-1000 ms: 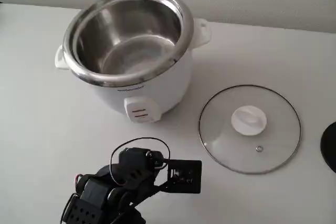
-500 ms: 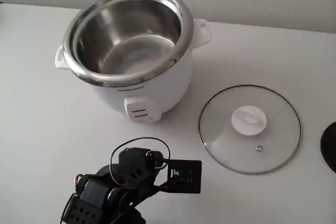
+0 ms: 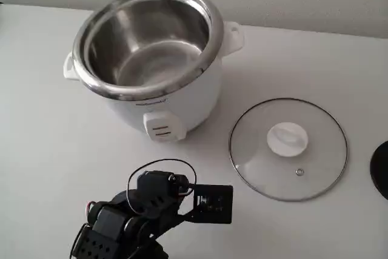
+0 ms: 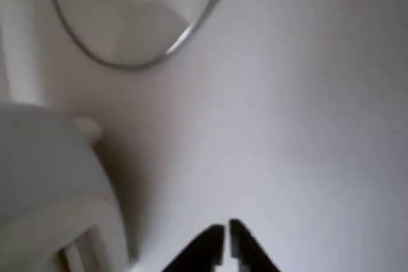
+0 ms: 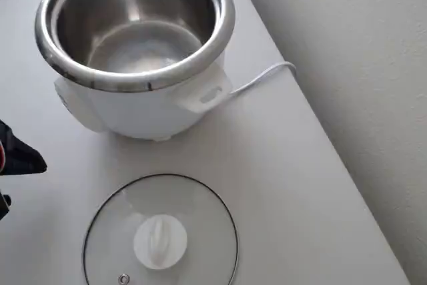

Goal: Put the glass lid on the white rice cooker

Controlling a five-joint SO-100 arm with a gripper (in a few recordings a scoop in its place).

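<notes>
The gripper (image 4: 227, 241) hovers over bare table (image 3: 48, 144), fingers pressed together, empty — the lid (image 3: 288, 148) lies flat well apart, beside the cooker (image 3: 148, 59).

Black arm (image 3: 130, 219) — looped black cable (image 3: 160, 163), pointed gripper (image 4: 226, 246)

Cooker and lid on the table

In the fixed view the cooker (image 3: 148, 59) stands near the table's (image 3: 48, 150) back edge; the lid (image 3: 288, 148) lies flat in front of it, apart, nearer the front.
</notes>
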